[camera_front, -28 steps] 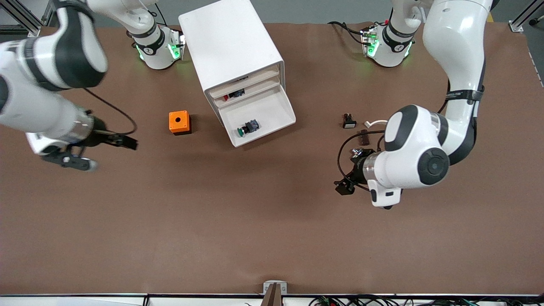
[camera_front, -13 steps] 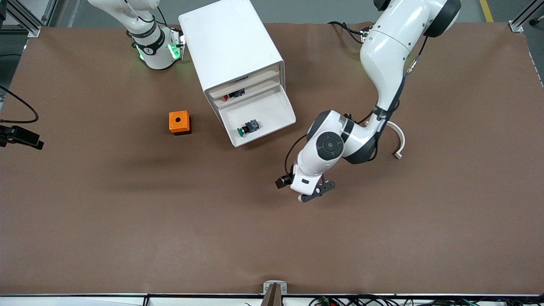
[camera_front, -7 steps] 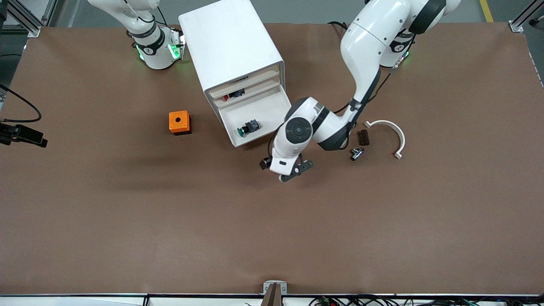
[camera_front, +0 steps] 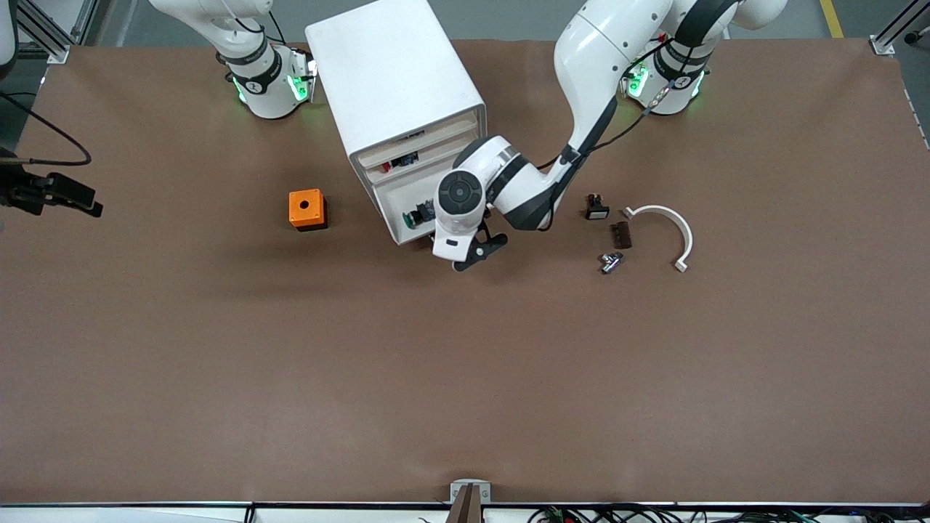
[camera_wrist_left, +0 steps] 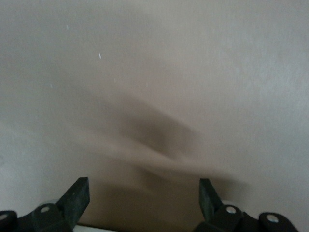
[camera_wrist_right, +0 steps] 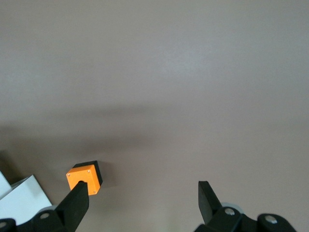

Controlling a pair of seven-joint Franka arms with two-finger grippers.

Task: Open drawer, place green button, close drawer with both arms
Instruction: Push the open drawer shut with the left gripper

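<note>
The white cabinet [camera_front: 392, 73] stands near the robots' bases. Its third drawer [camera_front: 396, 197] is pulled out. The button [camera_front: 419, 215], black with a green cap, lies in the drawer. My left arm reaches over the drawer's corner toward the left arm's end, and its wrist hides that part. My left gripper [camera_front: 479, 253] is open and empty at the drawer's front edge; its wrist view [camera_wrist_left: 142, 188] shows blurred brown table between the open fingers. My right gripper [camera_front: 76, 197] is open and empty at the table's edge at the right arm's end; it also shows in its wrist view [camera_wrist_right: 142, 191].
An orange cube [camera_front: 306, 208] with a round hole sits beside the cabinet toward the right arm's end, also in the right wrist view [camera_wrist_right: 84, 178]. Toward the left arm's end lie a black switch [camera_front: 596, 208], a dark brown piece [camera_front: 621, 234], a small metal part [camera_front: 609, 262] and a white curved piece [camera_front: 672, 225].
My left arm has swung from its end of the table to the drawer's front edge. My right gripper has pulled away to the table's edge. The button has shifted slightly toward the cabinet with the drawer.
</note>
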